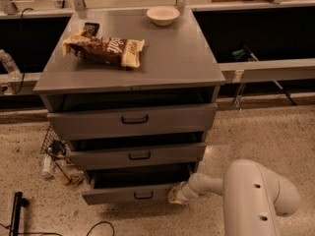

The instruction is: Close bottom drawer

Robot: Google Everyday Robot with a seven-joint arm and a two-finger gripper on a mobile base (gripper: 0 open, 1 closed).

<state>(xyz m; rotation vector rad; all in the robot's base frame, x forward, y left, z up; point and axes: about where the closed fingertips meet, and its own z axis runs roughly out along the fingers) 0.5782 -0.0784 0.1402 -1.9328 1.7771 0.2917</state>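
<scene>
The bottom drawer (129,193) is the lowest of three grey drawers in the cabinet; it is pulled out, with a small black bar handle (143,195). The middle drawer (138,156) and top drawer (133,119) above it are also slightly open. My white arm (256,195) reaches in from the lower right. My gripper (175,194) is against the right end of the bottom drawer's front panel, at floor level.
On the cabinet top (172,58) lie a brown snack bag (106,48) and a white bowl (163,14). Bottles and clutter (56,163) sit on the floor left of the cabinet. Black cables (93,227) run along the floor in front.
</scene>
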